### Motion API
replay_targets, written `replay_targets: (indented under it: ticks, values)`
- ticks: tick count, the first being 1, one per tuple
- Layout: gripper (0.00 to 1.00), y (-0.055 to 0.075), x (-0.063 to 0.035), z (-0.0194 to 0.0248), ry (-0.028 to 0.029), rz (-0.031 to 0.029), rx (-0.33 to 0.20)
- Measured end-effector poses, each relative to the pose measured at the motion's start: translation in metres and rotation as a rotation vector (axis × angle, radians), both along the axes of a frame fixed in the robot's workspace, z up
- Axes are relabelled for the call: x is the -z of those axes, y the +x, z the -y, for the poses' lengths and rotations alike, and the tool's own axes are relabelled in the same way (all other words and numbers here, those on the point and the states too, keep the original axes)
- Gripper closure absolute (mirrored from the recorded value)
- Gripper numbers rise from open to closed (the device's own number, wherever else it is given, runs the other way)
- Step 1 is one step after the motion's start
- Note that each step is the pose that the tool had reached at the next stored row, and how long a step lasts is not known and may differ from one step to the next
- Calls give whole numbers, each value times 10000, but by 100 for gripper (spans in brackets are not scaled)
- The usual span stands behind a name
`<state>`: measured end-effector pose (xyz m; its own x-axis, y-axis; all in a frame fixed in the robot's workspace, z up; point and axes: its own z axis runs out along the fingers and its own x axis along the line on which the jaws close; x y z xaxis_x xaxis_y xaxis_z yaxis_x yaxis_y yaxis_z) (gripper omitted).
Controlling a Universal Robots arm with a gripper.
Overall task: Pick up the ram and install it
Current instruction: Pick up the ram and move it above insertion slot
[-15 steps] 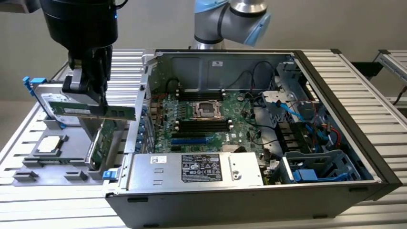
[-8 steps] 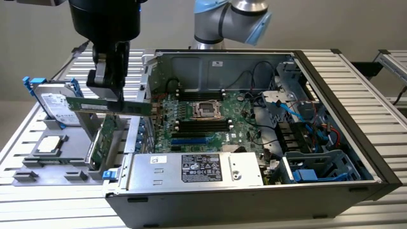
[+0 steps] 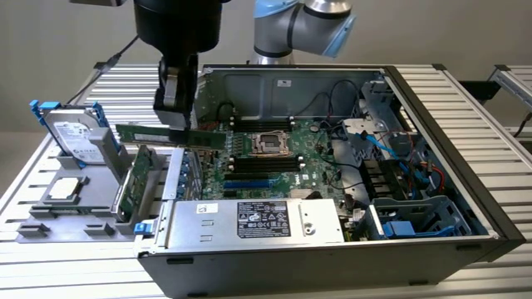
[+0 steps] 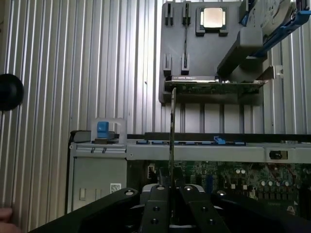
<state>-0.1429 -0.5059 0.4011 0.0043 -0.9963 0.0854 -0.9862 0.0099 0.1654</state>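
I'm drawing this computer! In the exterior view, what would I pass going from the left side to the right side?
Silver hard drive → ram, held in the tool → processor socket → grey-blue drive cage.

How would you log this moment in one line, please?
gripper: shut on ram | ram: lifted, level, above case edge | slots: ram not yet seated

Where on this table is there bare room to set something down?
Bare slats of the table lie in front of the gray holder, behind it, and along the computer case on the exterior view's right. Crowded: the holder, with hard drive and expansion card, and the case's edge beside it, where the gripper holds the ram.
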Motion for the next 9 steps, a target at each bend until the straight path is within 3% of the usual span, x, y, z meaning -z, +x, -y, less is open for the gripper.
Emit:
replay_targets:
  ticks: [9]
  values:
    - [86, 405, 0, -32, -19, -8, -1]
